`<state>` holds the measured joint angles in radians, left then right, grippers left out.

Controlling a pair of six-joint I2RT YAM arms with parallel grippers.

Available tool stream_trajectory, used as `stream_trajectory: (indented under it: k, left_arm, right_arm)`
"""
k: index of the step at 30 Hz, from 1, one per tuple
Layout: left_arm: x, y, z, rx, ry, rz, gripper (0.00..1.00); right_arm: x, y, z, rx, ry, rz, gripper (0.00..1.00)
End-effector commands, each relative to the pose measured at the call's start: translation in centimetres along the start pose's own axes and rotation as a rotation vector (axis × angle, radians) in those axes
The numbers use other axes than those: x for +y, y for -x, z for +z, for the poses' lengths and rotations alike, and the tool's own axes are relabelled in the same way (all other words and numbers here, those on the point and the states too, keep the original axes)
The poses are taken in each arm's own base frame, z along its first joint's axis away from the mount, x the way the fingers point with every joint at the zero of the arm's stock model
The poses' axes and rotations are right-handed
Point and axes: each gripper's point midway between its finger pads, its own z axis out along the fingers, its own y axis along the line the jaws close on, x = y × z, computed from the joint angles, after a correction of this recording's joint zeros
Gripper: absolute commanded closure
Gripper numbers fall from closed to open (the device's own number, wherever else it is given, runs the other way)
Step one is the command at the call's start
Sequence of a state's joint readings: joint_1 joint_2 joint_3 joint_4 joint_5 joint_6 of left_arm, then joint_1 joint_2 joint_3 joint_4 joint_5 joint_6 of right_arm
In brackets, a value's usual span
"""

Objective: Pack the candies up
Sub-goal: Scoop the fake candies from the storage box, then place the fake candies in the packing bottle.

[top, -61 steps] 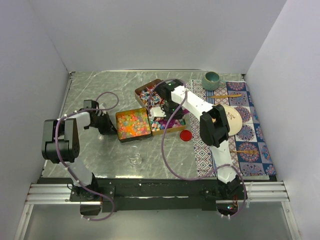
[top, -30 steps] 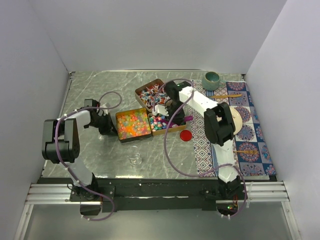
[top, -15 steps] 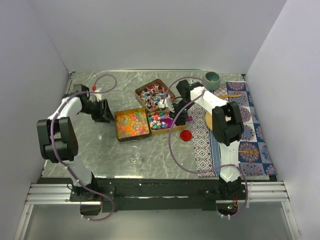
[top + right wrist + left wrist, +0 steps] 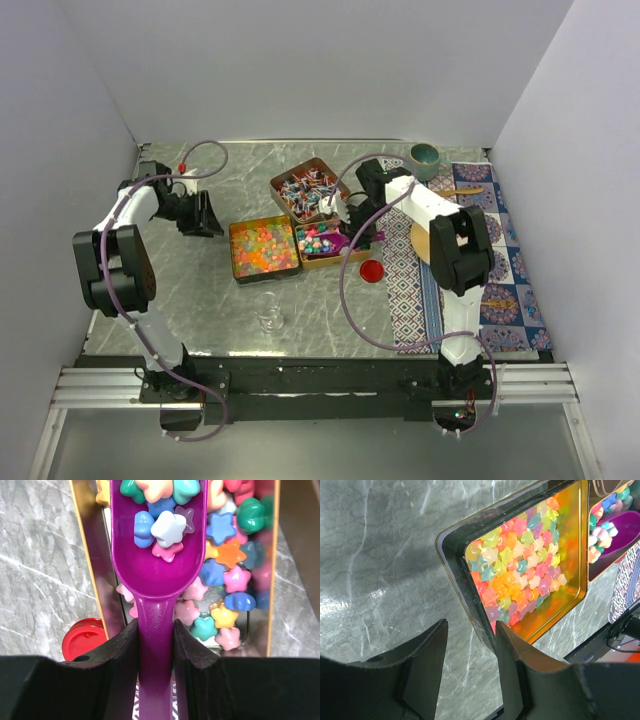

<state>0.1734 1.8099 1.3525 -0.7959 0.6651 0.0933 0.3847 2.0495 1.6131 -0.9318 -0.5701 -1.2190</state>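
The right end effector (image 4: 156,630) is clamped on the handle of the purple scoop (image 4: 155,575), its fingers pressed against both sides. The scoop's bowl lies over a gold tin (image 4: 87,540) of pastel star-shaped candies (image 4: 225,580) and carries a small load of them. A red lid (image 4: 82,639) sits on the marble surface (image 4: 40,555) just beside this tin. The left end effector (image 4: 471,630) stands partly open with nothing between its fingers, at the corner of a second tin (image 4: 451,545) filled with orange, yellow and pink candies. One finger overlaps that rim in the wrist view and may be touching it, though this is unclear. A third tin (image 4: 276,182), holding wrapped pieces, lies behind the other two.
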Motion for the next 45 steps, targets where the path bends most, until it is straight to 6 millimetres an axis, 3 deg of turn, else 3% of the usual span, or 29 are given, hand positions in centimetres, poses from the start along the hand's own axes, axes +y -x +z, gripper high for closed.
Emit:
stream_trajectory:
  k: [1, 6, 10, 13, 18, 23, 29, 35, 41, 42, 44, 45]
  left_arm:
    - [-0.3, 1.0, -0.7, -0.029, -0.017, 0.029, 0.52]
    - [0.1, 0.2, -0.4, -0.009, -0.008, 0.026, 0.52]
    - [0.2, -0.2, -0.6, 0.013, 0.016, 0.057, 0.52]
    - [0.5, -0.5, -0.8, 0.036, 0.048, 0.087, 0.51]
    - [1.8, -1.6, -1.1, 0.098, 0.138, 0.160, 0.49]
    - [1.5, -2.4, -0.7, 0.145, 0.159, 0.212, 0.49]
    - [1.5, 1.8, -2.5, -0.041, 0.156, 0.126, 0.44]
    - [0.8, 4.7, -4.5, -0.187, 0.175, 0.022, 0.37]
    - [-0.6, 5.6, -6.9, -0.323, 0.205, -0.032, 0.26]
    - [-1.1, 6.0, -7.3, -0.345, 0.193, -0.018, 0.15]
    - [-2.0, 6.1, -8.3, -0.390, 0.183, -0.012, 0.14]
    - [-2.4, 6.3, -8.7, -0.411, 0.179, 0.000, 0.02]
  right_arm:
    - [-1.5, 2.1, -3.3, -0.082, -0.103, -0.009, 1.00]
    - [-0.6, 2.2, -3.7, -0.134, -0.089, -0.012, 1.00]
    - [0.0, 0.9, -3.2, -0.159, -0.083, -0.001, 1.00]
    - [0.0, 1.4, -3.9, -0.233, -0.101, 0.015, 1.00]
    - [0.0, 6.0, -7.9, -0.469, -0.167, 0.046, 1.00]
    - [-1.3, 8.7, -9.6, -0.587, -0.250, 0.060, 1.00]
    - [-0.9, 11.6, -11.3, -0.542, -0.327, -0.018, 1.00]
    - [2.2, 14.1, -13.5, -0.453, -0.334, -0.104, 1.00]
    - [8.3, 13.7, -11.6, -0.276, -0.228, -0.277, 1.00]
    - [9.3, 13.3, -11.6, -0.236, -0.199, -0.267, 1.00]
    - [10.3, 13.6, -11.2, -0.207, -0.158, -0.286, 1.00]
    - [10.7, 13.6, -11.4, -0.181, -0.152, -0.288, 1.00]
